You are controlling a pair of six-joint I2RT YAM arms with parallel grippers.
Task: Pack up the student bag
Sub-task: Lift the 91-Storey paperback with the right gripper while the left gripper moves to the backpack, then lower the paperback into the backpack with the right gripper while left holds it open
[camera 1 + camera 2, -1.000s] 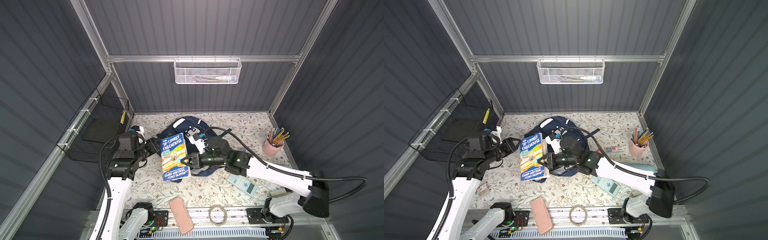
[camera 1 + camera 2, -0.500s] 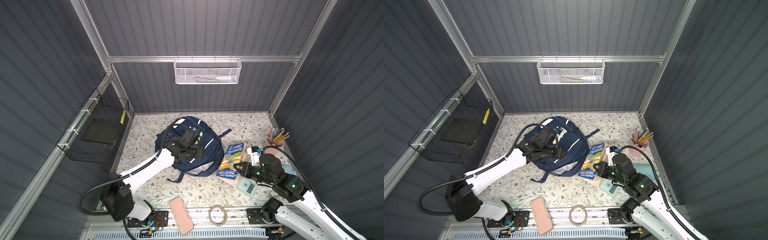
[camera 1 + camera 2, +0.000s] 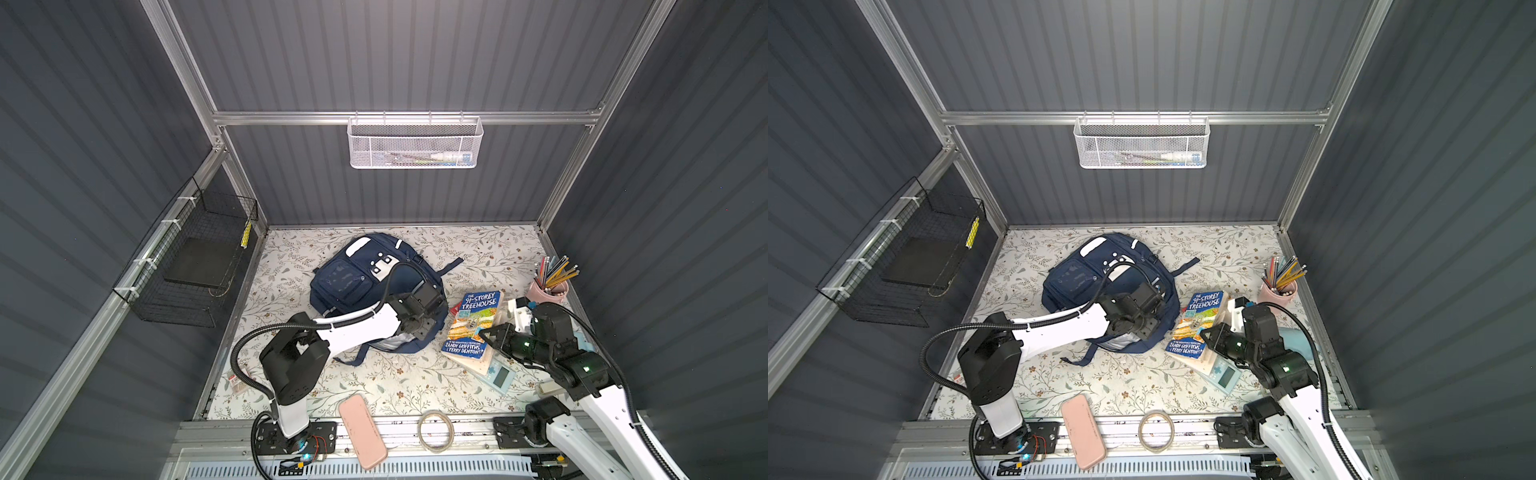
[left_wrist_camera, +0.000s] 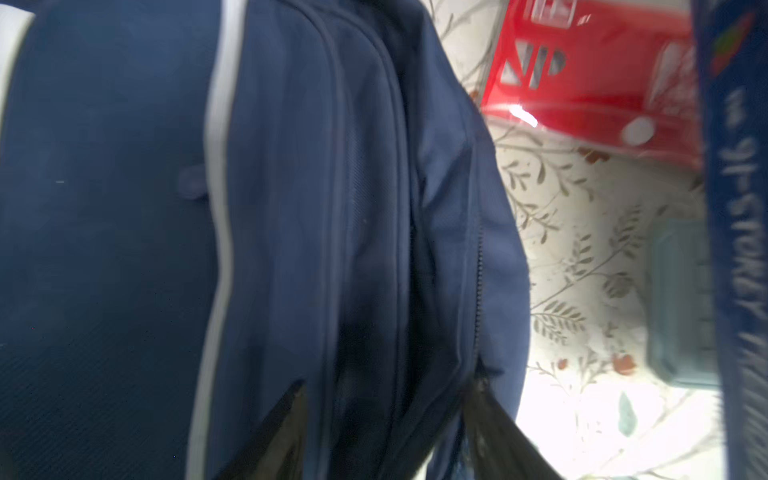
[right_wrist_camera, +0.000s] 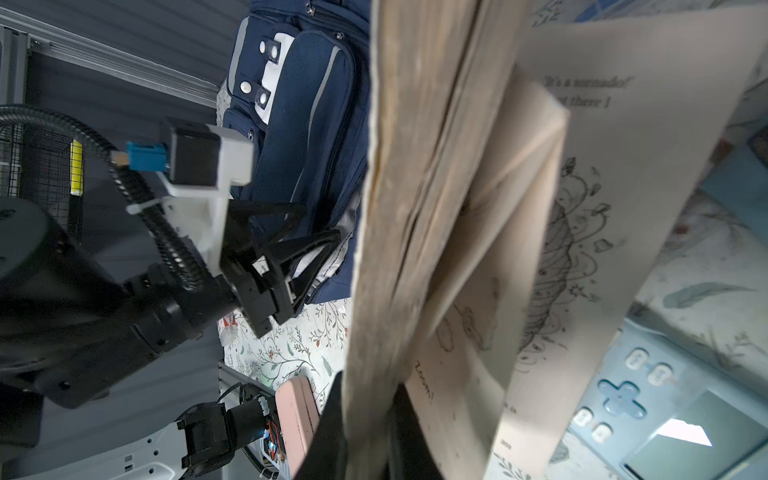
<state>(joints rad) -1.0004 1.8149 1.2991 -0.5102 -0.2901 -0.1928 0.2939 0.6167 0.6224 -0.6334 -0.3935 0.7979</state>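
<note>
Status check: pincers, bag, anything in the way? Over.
Left pincer open, astride bag zip edge. Right pincer shut on book, beside bag, pages hanging loose. Bag flat, mouth slightly open. Red packet lies between bag and book.

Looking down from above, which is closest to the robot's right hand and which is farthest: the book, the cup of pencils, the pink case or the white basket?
From the right hand:
1. Book, held in its grip.
2. Cup of pencils, just behind it by the right wall.
3. Pink case, at the front edge, off to the left.
4. White basket, high on the back wall.
</note>
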